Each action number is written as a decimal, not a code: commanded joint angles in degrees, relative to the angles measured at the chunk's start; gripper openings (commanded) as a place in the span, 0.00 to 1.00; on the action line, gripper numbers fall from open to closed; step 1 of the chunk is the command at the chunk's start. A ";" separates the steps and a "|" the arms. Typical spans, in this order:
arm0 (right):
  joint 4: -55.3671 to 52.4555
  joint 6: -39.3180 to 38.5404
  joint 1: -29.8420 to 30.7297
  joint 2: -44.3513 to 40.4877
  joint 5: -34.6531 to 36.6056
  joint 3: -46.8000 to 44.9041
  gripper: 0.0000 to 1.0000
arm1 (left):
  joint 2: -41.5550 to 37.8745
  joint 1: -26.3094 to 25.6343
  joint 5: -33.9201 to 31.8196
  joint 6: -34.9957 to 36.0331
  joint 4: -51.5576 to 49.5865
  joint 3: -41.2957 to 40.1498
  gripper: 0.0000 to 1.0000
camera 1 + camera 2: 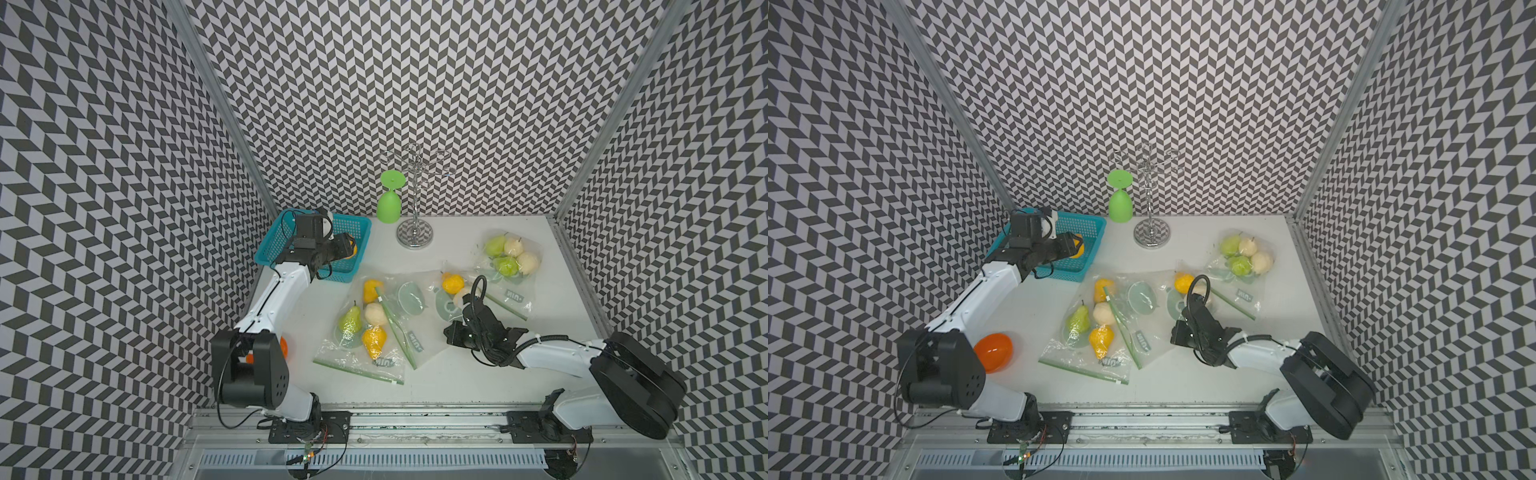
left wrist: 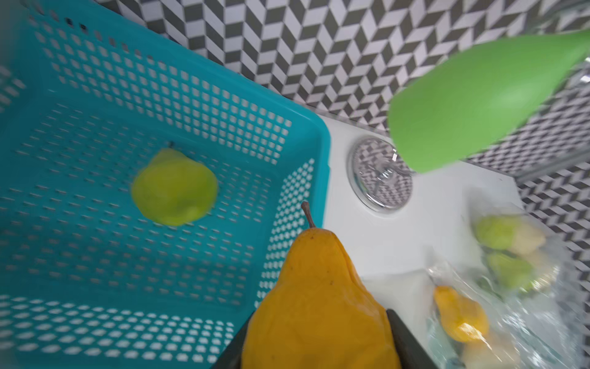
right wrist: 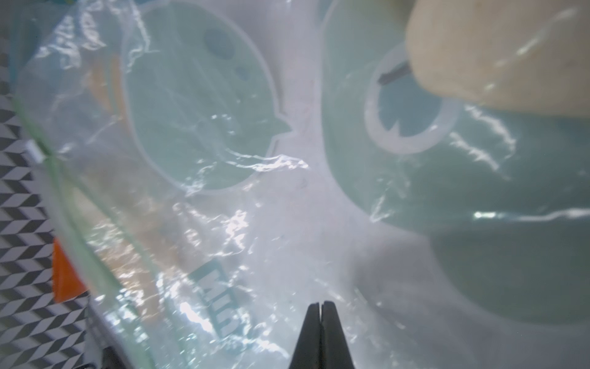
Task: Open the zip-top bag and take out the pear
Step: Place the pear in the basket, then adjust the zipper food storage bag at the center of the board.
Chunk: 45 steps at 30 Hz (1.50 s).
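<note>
We grip the glossy orange-yellow pear point(image 2: 319, 287) at its broad belly in the left gripper point(image 2: 319, 338), the teal perforated plastic basket point(image 2: 159, 96) beneath, judging it light, rigid and slippery, while the right gripper point(image 3: 321, 306) sits clenched over the crinkly clear zip-top bag point(image 3: 223, 223).

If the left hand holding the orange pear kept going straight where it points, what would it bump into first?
Probably the side wall of the blue basket, just past the orange pear that the left hand holds; depth is unclear.
</note>
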 commanded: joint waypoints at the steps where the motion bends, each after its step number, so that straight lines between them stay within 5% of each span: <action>1: -2.06 2.58 1.00 -6.14 0.35 1.52 0.09 | 7.96 1.33 -3.87 3.13 1.36 7.60 0.72; 3: -6.38 1.52 0.86 -11.30 2.29 3.48 0.16 | 13.76 1.96 -4.33 3.86 -0.14 13.48 0.81; 6: -12.87 -3.88 -2.00 -17.84 6.13 7.61 0.40 | 19.74 2.37 -3.92 4.50 -0.65 19.97 0.90; 8: -14.52 -9.52 -10.46 -19.03 -0.71 9.18 0.57 | 21.46 2.32 -3.16 4.91 -0.75 22.58 0.94; 11: -14.61 -17.95 -22.24 -15.51 -12.13 11.54 0.65 | 21.67 2.25 -3.14 4.10 -5.71 26.74 0.92; 14: -15.83 -25.22 -27.96 -7.86 -16.24 15.59 0.66 | 11.75 -1.73 -1.85 3.75 -4.02 20.17 0.91; 19: -17.17 -33.48 -33.02 4.93 -21.67 22.00 0.66 | -11.10 -6.76 11.66 -6.39 6.68 -7.35 0.79; 23: -14.92 -36.83 -33.03 10.17 -24.82 23.48 0.66 | -25.69 -10.00 17.57 -14.89 12.23 -27.38 0.50; 27: -14.52 -38.66 -33.08 13.79 -23.99 23.93 0.65 | -33.65 -17.63 15.11 -18.76 11.74 -39.14 0.35; 31: -11.96 -38.97 -33.02 15.03 -24.80 22.72 0.65 | -33.96 -22.93 14.45 -23.57 18.00 -48.53 0.30; 35: -10.47 -38.91 -32.66 15.96 -25.39 21.75 0.61 | -28.59 -26.94 11.45 -23.03 20.40 -47.55 0.30; 45: -6.92 -37.33 -31.81 12.28 -25.48 14.65 0.26 | -18.14 -28.31 4.89 -18.09 21.52 -46.45 0.20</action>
